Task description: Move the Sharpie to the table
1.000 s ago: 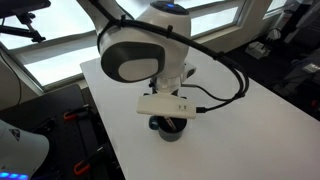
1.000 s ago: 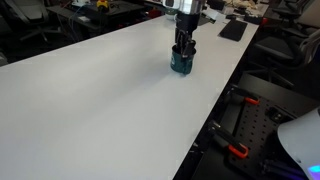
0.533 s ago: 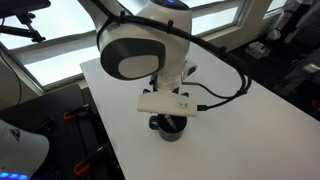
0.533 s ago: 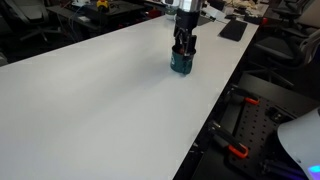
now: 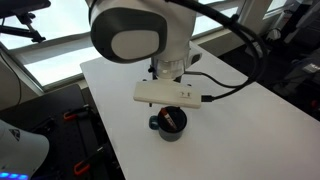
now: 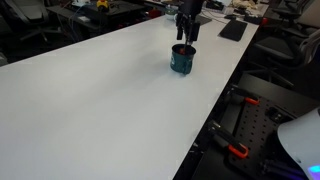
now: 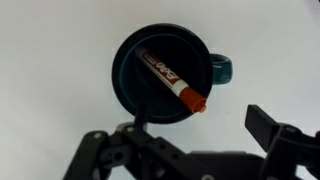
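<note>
From above, the wrist view shows a dark teal mug (image 7: 124, 62) standing on the white table (image 7: 55, 35). The Sharpie (image 7: 168, 80) lies slanted inside it, white-bodied, its reddish end poking over the rim at lower right. My gripper (image 7: 180, 132) hangs above the mug, open, with nothing between its fingers. In both exterior views the gripper (image 6: 186, 30) is raised just over the mug (image 6: 183, 61) (image 5: 168, 124) and does not touch it.
The mug stands in from the table edge (image 6: 215, 110), with table surface all around it. A flat dark object (image 6: 233, 30) lies at the table's far end. A black cable (image 5: 228, 86) hangs from the wrist.
The jaws have opened and the gripper has risen out of the mug. The Sharpie stays in the mug, and the mug has not moved.
</note>
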### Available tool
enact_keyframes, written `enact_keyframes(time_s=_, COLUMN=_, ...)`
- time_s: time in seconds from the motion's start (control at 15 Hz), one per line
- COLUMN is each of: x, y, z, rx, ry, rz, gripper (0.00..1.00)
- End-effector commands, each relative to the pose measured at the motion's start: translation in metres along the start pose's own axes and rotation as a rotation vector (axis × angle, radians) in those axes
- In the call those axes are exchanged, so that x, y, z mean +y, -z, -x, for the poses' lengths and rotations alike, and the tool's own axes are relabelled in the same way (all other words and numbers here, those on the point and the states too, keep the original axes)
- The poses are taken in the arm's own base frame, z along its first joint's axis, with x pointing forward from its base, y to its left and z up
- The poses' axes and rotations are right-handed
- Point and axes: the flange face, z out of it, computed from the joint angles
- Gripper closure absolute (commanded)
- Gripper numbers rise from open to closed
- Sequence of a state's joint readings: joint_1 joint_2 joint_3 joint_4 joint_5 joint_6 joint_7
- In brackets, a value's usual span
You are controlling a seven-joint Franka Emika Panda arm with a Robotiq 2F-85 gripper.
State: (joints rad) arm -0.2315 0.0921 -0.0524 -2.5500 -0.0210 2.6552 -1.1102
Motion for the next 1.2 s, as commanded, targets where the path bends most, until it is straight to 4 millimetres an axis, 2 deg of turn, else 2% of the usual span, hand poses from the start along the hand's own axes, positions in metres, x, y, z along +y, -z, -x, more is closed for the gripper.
enact_keyframes(time_s=0.0, x=-0.004, y=0.006, z=0.005, rx=0.013, ry=-0.068, rz=-0.060, gripper=0.00)
enact_keyframes(time_s=0.53, x=0.002, y=-0.002, z=0.023, rx=-0.013, ry=-0.158, rz=-0.103, gripper=0.00)
enact_keyframes(time_s=0.87, x=0.004, y=-0.009, z=0.022, rx=-0.017, ry=-0.147, rz=-0.075, gripper=0.00)
enact_keyframes(time_s=1.0, x=0.004, y=-0.011, z=0.021, rx=-0.022, ry=-0.091, rz=-0.023, gripper=0.00)
enact_keyframes(time_s=1.13, x=0.004, y=-0.010, z=0.024, rx=-0.021, ry=-0.114, rz=-0.060, gripper=0.00)
